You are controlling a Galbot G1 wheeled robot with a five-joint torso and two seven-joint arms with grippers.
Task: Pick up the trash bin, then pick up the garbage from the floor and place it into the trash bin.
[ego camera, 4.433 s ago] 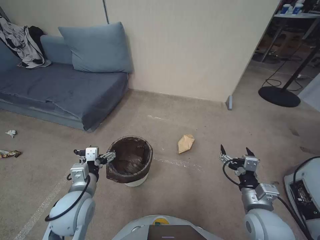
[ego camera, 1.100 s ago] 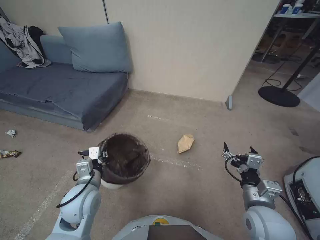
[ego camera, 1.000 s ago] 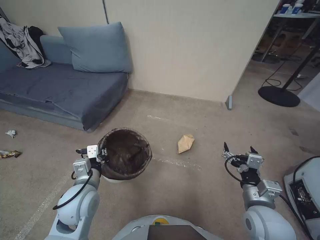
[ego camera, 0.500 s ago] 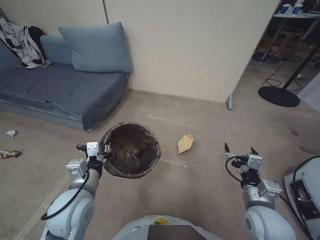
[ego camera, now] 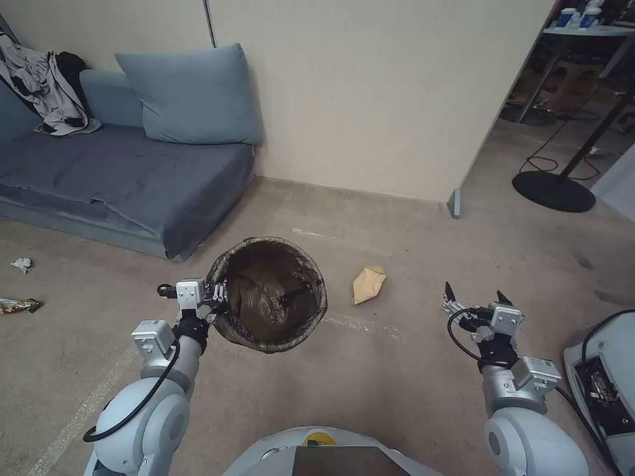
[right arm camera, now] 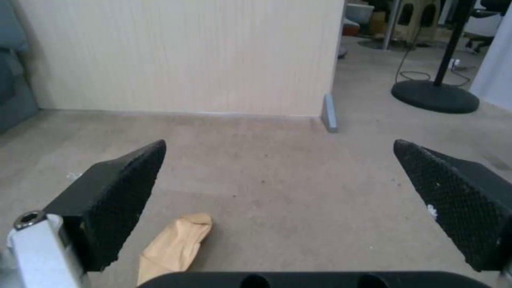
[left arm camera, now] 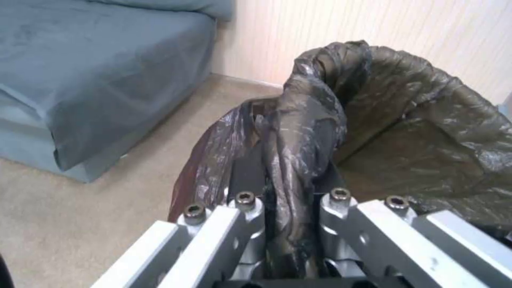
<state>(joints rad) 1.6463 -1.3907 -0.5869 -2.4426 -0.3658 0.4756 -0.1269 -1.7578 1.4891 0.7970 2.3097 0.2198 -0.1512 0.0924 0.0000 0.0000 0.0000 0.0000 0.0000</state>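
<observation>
The trash bin (ego camera: 272, 294), lined with a crinkled dark bag, hangs above the carpet with its mouth facing up. My left gripper (ego camera: 217, 299) is shut on its left rim, and in the left wrist view the bag-covered rim (left arm camera: 299, 160) is pinched between the fingers. A tan crumpled paper piece of garbage (ego camera: 367, 283) lies on the floor to the bin's right, also seen as tan paper (right arm camera: 173, 246) in the right wrist view. My right gripper (ego camera: 475, 297) hovers open, low at the right, nothing between its fingers. More garbage lies far left: a white paper ball (ego camera: 22, 264) and a wrapper (ego camera: 18, 305).
A blue sofa (ego camera: 126, 178) with a cushion and clothes stands at the back left. A beige wall (ego camera: 370, 92) ends at a corner post (ego camera: 454, 202). A black stand base (ego camera: 554, 191) with cables sits at the back right. A white machine (ego camera: 605, 390) is by my right side.
My left gripper closed on the bin's rim and lifted it off the floor, carrying it up and slightly right. The right arm has barely moved.
</observation>
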